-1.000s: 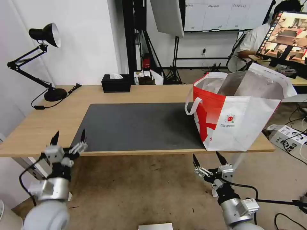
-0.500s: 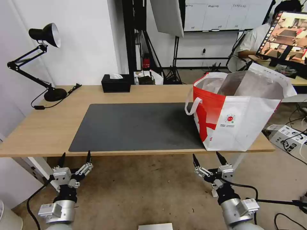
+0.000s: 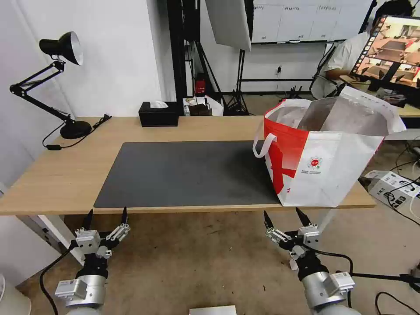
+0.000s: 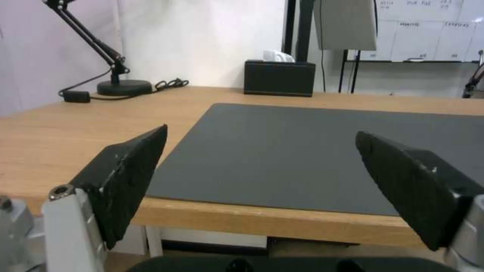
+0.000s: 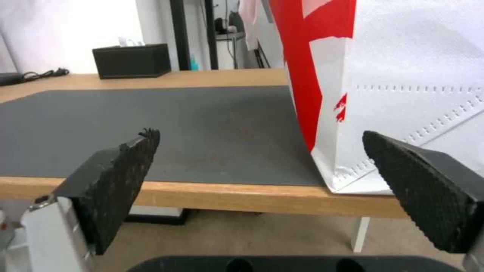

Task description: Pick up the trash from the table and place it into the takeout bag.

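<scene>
The left gripper (image 3: 106, 213) is held below the front edge of the worktop (image 3: 52, 175), its two black fingers (image 4: 132, 170) spread wide apart with nothing between them. The right gripper (image 3: 283, 215) is held at the same low level on the other side, also below the front edge, its fingers (image 5: 121, 177) likewise spread apart and empty. The takeout bag (image 3: 326, 164) is seen standing upright on the worktop just above and beyond the right gripper, mouth open, foil lining exposed, one white loop handle (image 3: 264, 146) hanging on the side toward the left gripper. Part of its base rests on the dark grey mat (image 3: 188, 173), which stretches from beyond the left gripper across to the bag. No trash can be made out on the mat surface; the bag's inside cannot be judged from here. A black tissue box (image 3: 159, 114) is placed at the far edge, well beyond the left gripper, and a black desk lamp (image 3: 52, 78) stands further out to that gripper's outer side
</scene>
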### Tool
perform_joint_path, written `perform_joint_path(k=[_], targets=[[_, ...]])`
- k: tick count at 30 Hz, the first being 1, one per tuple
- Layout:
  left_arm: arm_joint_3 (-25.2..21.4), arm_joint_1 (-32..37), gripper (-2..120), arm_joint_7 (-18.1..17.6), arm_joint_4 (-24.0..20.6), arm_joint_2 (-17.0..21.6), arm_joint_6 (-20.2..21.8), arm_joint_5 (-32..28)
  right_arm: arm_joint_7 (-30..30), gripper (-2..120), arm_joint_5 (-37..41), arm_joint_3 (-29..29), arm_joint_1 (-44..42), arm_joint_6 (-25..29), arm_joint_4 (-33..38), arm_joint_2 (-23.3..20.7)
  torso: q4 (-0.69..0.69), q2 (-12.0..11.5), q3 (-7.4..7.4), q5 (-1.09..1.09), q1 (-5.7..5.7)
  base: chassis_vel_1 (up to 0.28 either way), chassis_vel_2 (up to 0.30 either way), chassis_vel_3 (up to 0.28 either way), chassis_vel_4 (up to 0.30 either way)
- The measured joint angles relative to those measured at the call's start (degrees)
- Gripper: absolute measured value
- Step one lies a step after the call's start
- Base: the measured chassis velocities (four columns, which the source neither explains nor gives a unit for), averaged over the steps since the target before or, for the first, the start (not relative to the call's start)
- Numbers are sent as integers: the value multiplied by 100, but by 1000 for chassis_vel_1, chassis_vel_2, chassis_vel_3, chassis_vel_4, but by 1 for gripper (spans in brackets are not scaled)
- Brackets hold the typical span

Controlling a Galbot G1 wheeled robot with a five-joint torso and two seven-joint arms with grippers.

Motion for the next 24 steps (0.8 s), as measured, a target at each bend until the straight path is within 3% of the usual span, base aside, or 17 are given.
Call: perform_joint_path(k=[24], targets=[[5,-11,100,-11,-6,9,12,-16,0,100,0,0,0,0,0,0,0,0,0,0,0,0,0,0,0]])
